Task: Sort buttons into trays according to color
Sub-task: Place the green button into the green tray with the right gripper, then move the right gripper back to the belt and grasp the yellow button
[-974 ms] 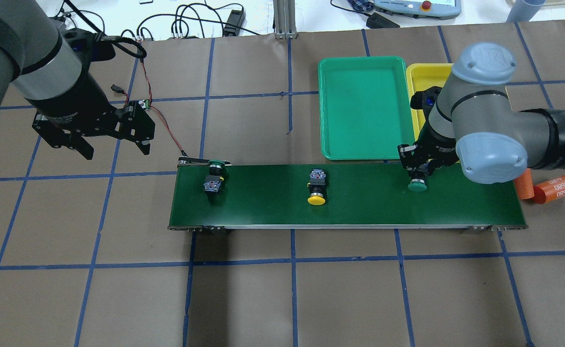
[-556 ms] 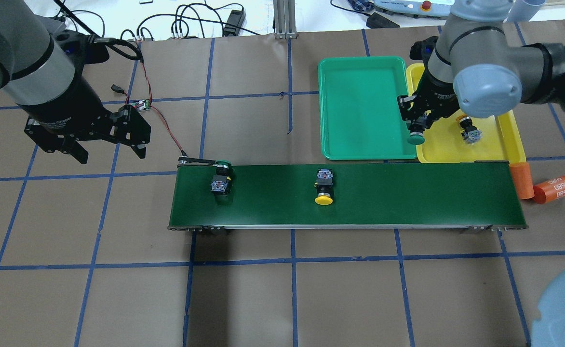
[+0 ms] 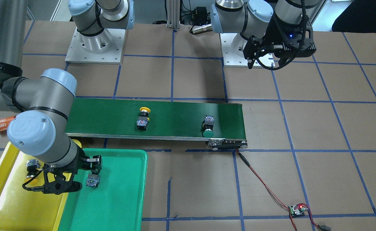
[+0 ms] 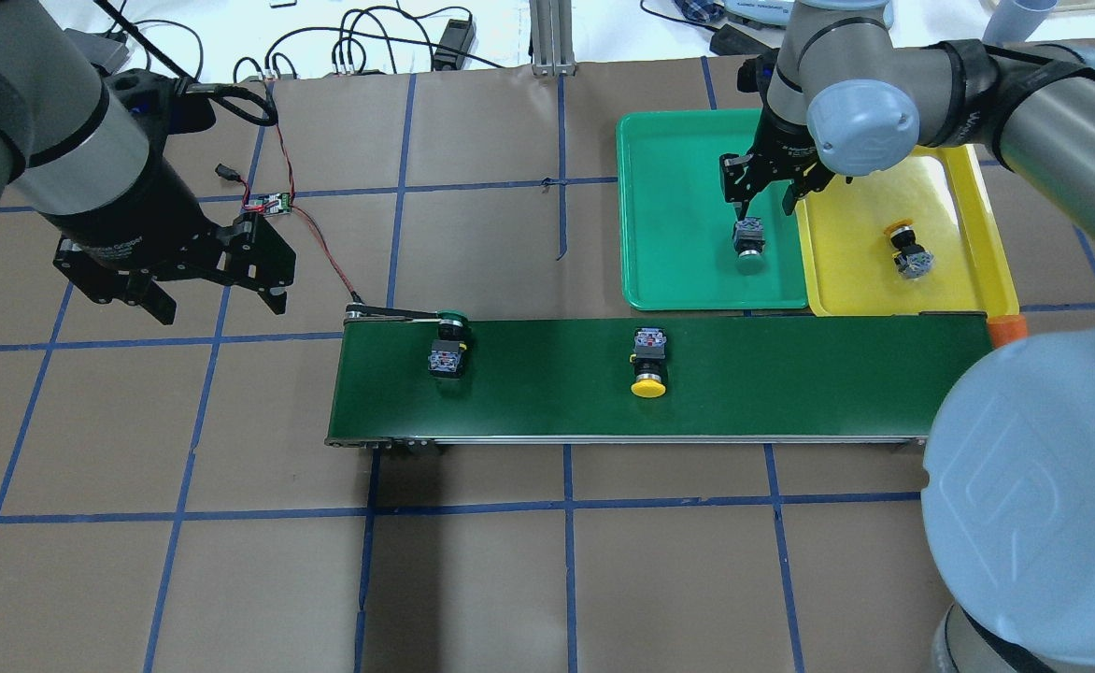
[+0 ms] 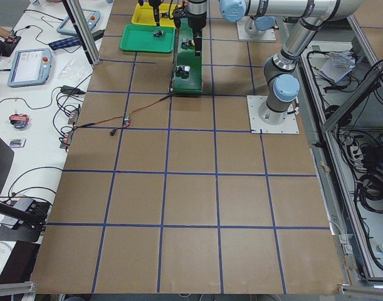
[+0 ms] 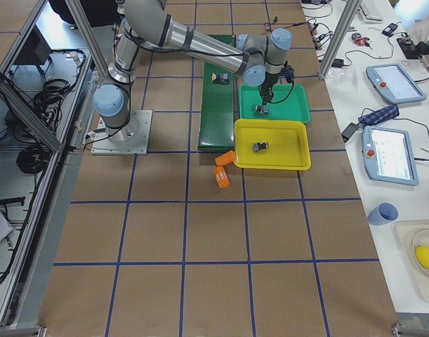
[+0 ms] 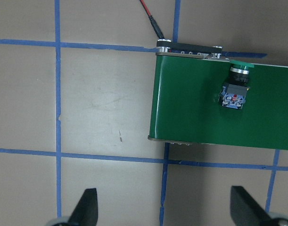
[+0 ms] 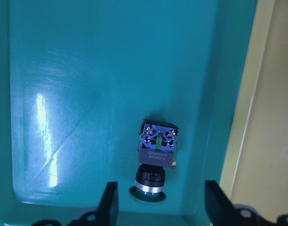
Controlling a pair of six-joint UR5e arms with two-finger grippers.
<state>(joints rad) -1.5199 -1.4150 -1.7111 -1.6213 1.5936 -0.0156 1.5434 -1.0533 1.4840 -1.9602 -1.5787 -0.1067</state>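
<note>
A green-capped button (image 4: 746,245) (image 8: 157,157) lies on its side in the green tray (image 4: 678,187) (image 3: 120,192), near the edge beside the yellow tray (image 4: 856,271). My right gripper (image 4: 760,201) (image 8: 161,186) hovers over it, open, with the fingers clear of it on both sides. One yellow-capped button (image 4: 907,252) (image 3: 32,166) rests in the yellow tray. On the belt lie another green-capped button (image 4: 447,350) (image 7: 235,87) and a yellow-capped one (image 4: 649,369) (image 3: 143,118). My left gripper (image 4: 219,304) (image 7: 163,209) hangs open, left of the belt's end.
The dark-green conveyor belt (image 4: 790,374) runs in front of both trays. Orange cylinders (image 6: 223,167) lie off its right end. A red-black wire and small circuit board (image 4: 272,201) sit by the belt's left end. My right arm's elbow (image 4: 1033,505) fills the overhead's lower right.
My right gripper carried the green-capped button from the belt over to the green tray and opened, leaving it there. Both buttons on the belt shifted rightward. The left gripper barely moved.
</note>
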